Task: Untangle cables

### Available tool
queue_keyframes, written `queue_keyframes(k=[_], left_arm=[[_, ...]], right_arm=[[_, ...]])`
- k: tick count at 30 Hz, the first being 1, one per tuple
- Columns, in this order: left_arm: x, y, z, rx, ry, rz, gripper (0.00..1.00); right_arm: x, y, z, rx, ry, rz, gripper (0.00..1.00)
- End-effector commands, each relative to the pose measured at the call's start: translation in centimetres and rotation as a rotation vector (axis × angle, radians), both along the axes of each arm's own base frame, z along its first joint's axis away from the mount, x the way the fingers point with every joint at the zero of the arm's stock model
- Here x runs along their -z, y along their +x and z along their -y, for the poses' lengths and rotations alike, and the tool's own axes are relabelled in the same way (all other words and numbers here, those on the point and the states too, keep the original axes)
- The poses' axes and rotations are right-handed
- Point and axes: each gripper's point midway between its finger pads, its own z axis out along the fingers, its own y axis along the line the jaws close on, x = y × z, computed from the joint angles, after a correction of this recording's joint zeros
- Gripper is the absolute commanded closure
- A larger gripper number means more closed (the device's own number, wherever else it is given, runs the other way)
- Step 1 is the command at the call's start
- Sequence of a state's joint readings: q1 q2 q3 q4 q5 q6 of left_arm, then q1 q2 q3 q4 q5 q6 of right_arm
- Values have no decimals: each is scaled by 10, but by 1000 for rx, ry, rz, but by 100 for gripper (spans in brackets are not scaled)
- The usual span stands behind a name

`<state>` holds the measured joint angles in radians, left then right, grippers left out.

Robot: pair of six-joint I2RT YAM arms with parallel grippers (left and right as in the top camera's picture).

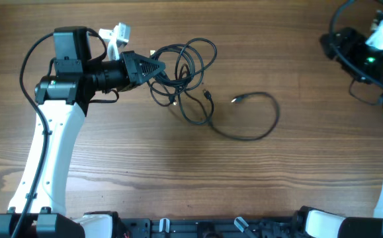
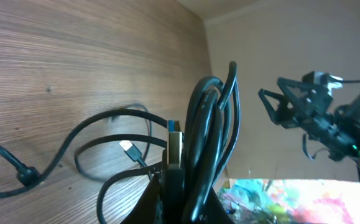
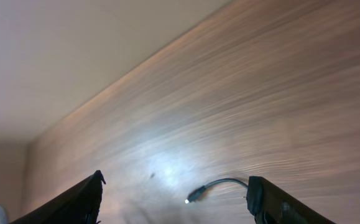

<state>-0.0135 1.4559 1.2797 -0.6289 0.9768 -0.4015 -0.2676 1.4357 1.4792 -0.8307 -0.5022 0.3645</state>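
One cord [image 1: 264, 129] already looks mostly pulled out, curving off to the right across the table [image 1: 178, 178]. The rest of the cables [image 1: 184, 66] sit in a snarl of overlapping loops left of centre, so I'd guess most of the untangling is left. Meanwhile the left gripper [image 1: 153, 68] reaches in sideways from the left, clamped on several strands at the snarl's edge. The right gripper [image 3: 175, 180] hangs well apart near the far right corner, fingers spread with nothing between them.
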Motion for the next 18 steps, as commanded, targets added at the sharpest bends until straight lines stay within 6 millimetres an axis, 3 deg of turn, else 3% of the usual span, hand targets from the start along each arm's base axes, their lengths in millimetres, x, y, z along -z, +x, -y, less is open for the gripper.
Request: queue_keyframes(k=[1,6,7,11,13,18], left_arm=[[5,11,-12,-121,33,-61,96],[20,26,-34,-350,56,-212,96],[24,30,-40,-418,54,-254,96],[28,33,-43,-493,54,-302,96],[30,33,-39,-503,66,-307,96],[37,32,-26,-519,139,-281,96]], right_arm=[[-16,-6,-69,-236,35,62,23],[-10,-24,-152,-394,109,-9,30],[-3,-30,-177,-437,135,-49,32],[14,-39,-222,-511,172,-130,36],[23,-42,-243,-527,199,-172,43],[28,-46,-291,-587,247,-182,49]])
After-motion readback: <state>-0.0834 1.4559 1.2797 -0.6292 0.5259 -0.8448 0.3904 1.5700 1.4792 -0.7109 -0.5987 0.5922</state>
